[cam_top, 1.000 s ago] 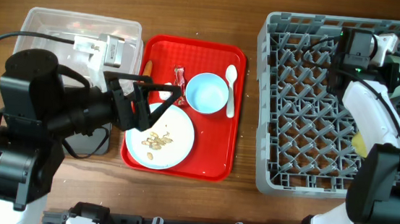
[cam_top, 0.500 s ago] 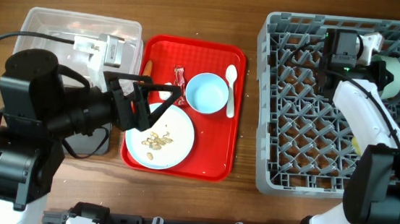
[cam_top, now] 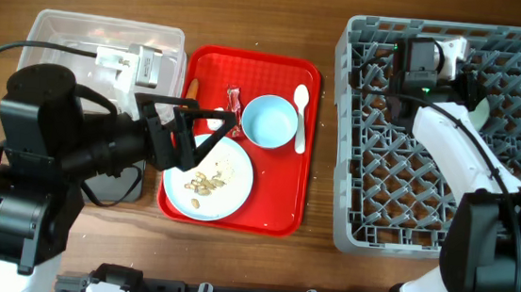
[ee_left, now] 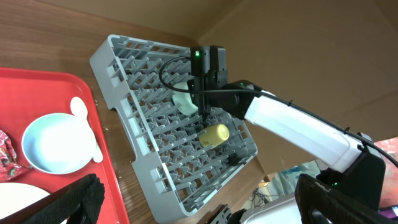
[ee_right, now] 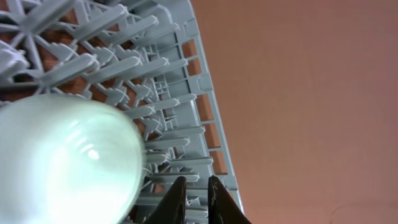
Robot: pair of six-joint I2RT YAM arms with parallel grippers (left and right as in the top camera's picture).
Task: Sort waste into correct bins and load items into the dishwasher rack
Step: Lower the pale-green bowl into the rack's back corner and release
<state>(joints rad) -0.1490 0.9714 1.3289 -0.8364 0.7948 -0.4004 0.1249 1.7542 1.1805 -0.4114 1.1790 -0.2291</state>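
Adjustment looks under way: the right gripper (ee_right: 196, 180), fingers pinched together on nothing, has slid leftward across the dishwasher rack (cam_top: 345, 172), shifting the pale green bowl (ee_right: 62, 162) along with it. That item seems loaded; the pale blue plate (cam_top: 201, 193) and pale blue bowl (cam_top: 269, 121) wait.

The left arm (cam_top: 41, 117) is black, with bulky round joints and a black cable (cam_top: 9, 46). The right arm (cam_top: 450, 144) has white links, black joints and a green light (ee_left: 197, 53); the right gripper (ee_right: 196, 183) is black.
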